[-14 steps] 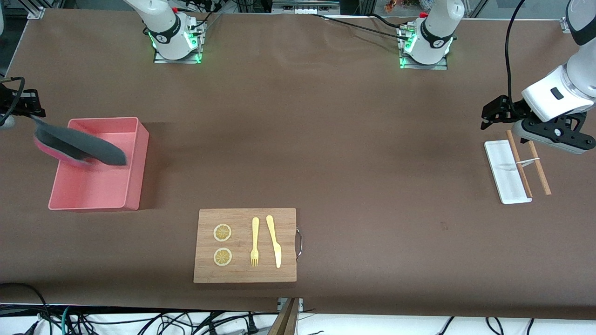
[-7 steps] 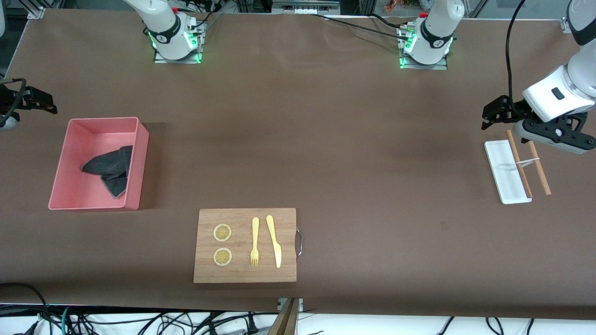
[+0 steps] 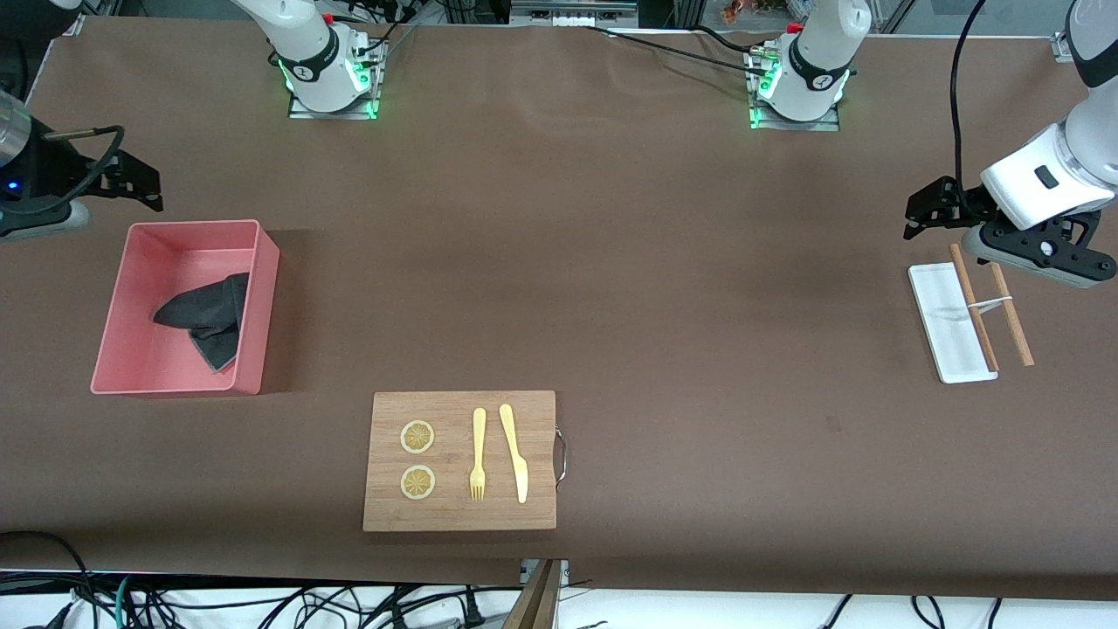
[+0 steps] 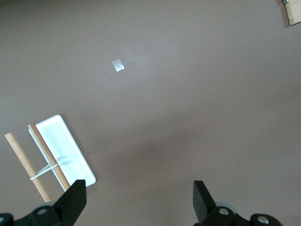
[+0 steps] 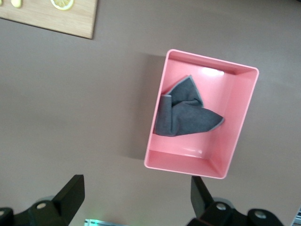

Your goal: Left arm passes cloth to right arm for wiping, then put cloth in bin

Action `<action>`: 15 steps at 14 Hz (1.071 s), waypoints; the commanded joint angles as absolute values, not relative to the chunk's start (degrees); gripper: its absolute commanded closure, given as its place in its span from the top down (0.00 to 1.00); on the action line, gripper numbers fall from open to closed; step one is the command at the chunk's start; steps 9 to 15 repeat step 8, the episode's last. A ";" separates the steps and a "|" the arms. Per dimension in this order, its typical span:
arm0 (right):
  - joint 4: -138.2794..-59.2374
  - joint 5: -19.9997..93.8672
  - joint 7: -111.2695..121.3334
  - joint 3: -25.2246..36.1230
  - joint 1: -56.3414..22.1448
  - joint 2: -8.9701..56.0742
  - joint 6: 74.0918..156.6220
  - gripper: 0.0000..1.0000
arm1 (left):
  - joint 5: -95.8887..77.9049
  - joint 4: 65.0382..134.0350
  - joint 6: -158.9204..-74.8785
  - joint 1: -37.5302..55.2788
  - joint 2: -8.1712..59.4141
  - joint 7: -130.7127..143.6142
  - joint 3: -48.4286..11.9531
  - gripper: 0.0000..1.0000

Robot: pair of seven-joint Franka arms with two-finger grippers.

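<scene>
The cloth lies crumpled, dark grey side up, in the salmon-pink bin at the right arm's end of the table. My right gripper is open and empty, up in the air just off the bin's edge that is farther from the front camera. The right wrist view shows its fingers wide apart, with the cloth inside the bin. My left gripper is open and empty over the table at the left arm's end, beside the white tray. In the left wrist view it is over bare table.
A wooden board with two lemon slices, a fork and a knife lies near the front edge. A narrow white tray with two wooden sticks along one long side lies under the left arm. The tray also shows in the left wrist view.
The cloth left the right gripper and dropped into the bin. The right gripper then moved in from the table's end toward the middle. The left arm stayed still.
</scene>
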State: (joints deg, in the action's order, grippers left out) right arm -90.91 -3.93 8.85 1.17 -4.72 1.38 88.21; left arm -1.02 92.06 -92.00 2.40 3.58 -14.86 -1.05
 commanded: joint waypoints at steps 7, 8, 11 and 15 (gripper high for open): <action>-90.26 -0.35 5.54 -0.62 -4.31 0.35 86.84 1.00 | -2.90 91.14 -87.89 2.37 3.96 -15.12 -0.79 1.00; -90.26 -0.35 5.54 -0.62 -4.31 0.26 86.84 1.00 | -2.90 91.14 -87.80 2.37 3.96 -15.12 -0.79 1.00; -90.26 -0.35 5.54 -0.62 -4.31 0.26 86.84 1.00 | -2.90 91.14 -87.80 2.37 3.96 -15.12 -0.79 1.00; -90.26 -0.35 5.54 -0.62 -4.31 0.26 86.84 1.00 | -2.90 91.14 -87.80 2.37 3.96 -15.12 -0.79 1.00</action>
